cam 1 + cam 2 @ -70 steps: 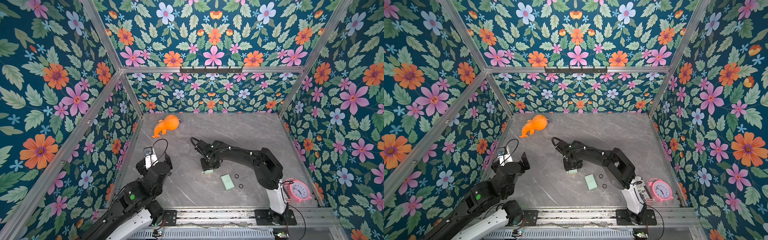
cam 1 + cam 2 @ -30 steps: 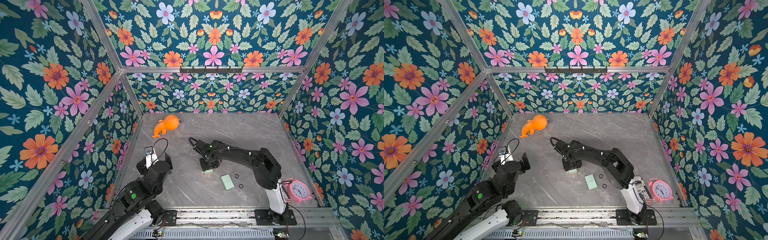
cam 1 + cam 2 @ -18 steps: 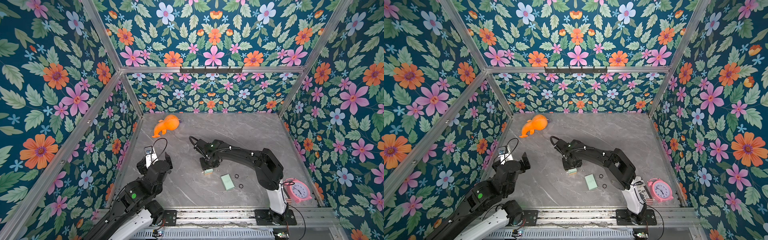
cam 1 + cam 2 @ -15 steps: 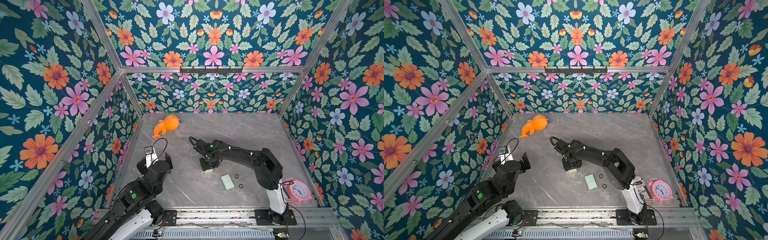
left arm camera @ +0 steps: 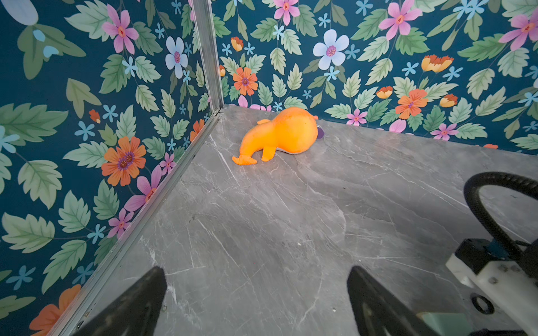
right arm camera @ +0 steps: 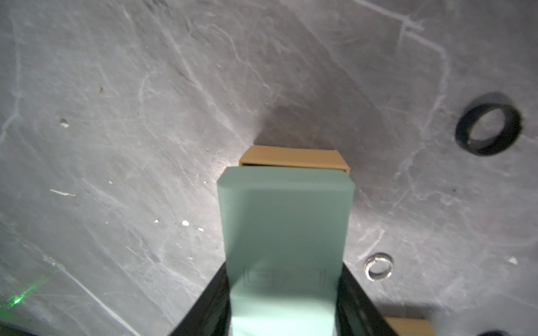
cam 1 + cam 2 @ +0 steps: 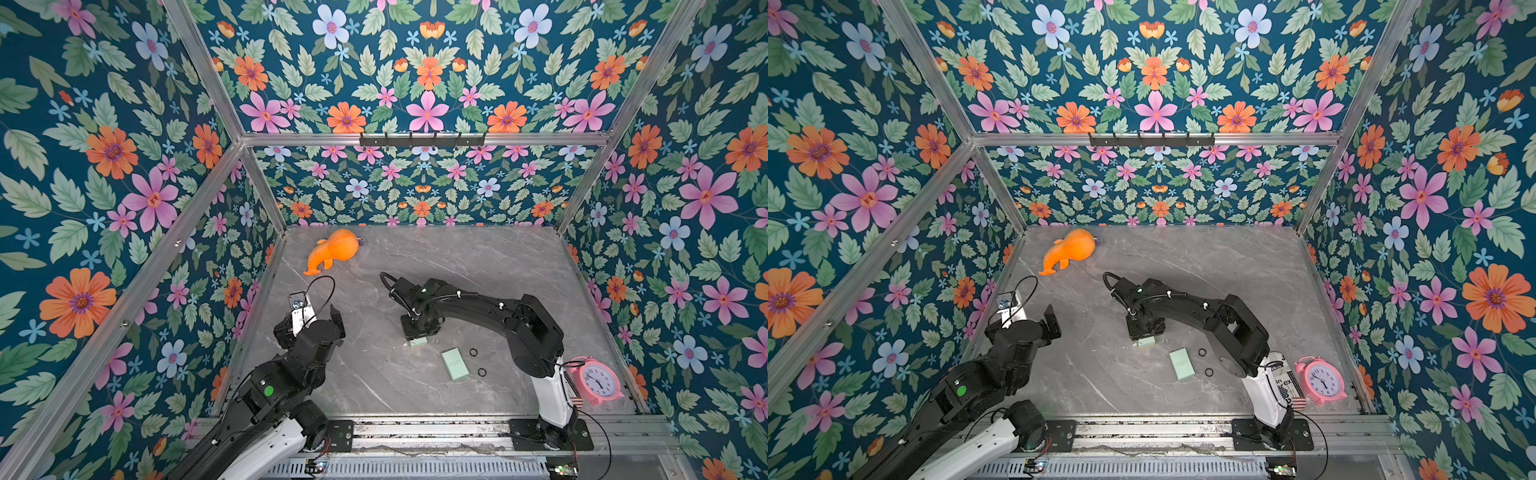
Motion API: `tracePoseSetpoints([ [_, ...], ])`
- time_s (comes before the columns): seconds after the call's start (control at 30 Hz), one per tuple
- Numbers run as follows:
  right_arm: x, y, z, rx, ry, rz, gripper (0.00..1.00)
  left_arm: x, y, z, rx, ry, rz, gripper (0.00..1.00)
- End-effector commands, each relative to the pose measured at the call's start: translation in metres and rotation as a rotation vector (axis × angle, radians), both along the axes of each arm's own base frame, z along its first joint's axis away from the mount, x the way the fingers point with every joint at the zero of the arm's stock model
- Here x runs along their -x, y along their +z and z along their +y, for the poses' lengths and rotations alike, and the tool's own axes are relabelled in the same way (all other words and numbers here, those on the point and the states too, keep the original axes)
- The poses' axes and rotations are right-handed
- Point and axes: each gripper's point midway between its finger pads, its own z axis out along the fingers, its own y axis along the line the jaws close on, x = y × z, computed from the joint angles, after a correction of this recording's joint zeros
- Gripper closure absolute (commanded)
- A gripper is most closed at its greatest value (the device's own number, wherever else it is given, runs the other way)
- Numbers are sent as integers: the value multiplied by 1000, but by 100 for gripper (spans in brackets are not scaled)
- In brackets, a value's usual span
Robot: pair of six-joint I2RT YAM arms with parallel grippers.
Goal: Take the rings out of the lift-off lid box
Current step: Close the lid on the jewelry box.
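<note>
My right gripper [image 6: 283, 270] is shut on a mint-green box [image 6: 285, 221] with a tan inner edge, holding it just above the grey table. In both top views the box [image 7: 417, 341] pokes out under the right gripper [image 7: 417, 330]. A flat mint-green lid [image 7: 455, 364] lies beside it. Two black rings [image 7: 473, 353] [image 7: 482, 372] lie on the table next to the lid. The right wrist view shows a black ring [image 6: 488, 128] and a small silver ring [image 6: 378, 266] on the table beside the box. My left gripper [image 5: 256, 291] is open and holds nothing, far to the left [image 7: 318, 318].
An orange plush toy [image 7: 334, 251] lies at the back left of the table. A pink alarm clock [image 7: 596, 380] stands at the front right by the right arm's base. Flowered walls with metal posts close in the table on three sides.
</note>
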Motion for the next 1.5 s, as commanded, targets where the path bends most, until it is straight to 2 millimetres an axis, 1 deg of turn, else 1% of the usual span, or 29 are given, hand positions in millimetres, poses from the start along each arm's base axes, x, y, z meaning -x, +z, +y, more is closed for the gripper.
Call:
tracePoseSetpoints([
  [0.0,-1,7,-5,22,1,-17,56,-1,2,-1,0,-1,-7,1],
  [0.1,-2,8,-6,27,1,-24,57,-1,2,0,-2,0,-7,1],
  [0.63,-4,-4,-5,45,11,-6,56,-2,2,0,0,1,-6,1],
  [0.93,-2,-3,-6,41,14,-2,56,-2,2,0,0,1,-7,1],
  [1.17,-3,3,-5,66,32,-40,56,-2,2,1,-2,2,-6,1],
  [1.47,-2,-2,-5,73,38,-32,56,-2,2,1,0,3,-7,0],
])
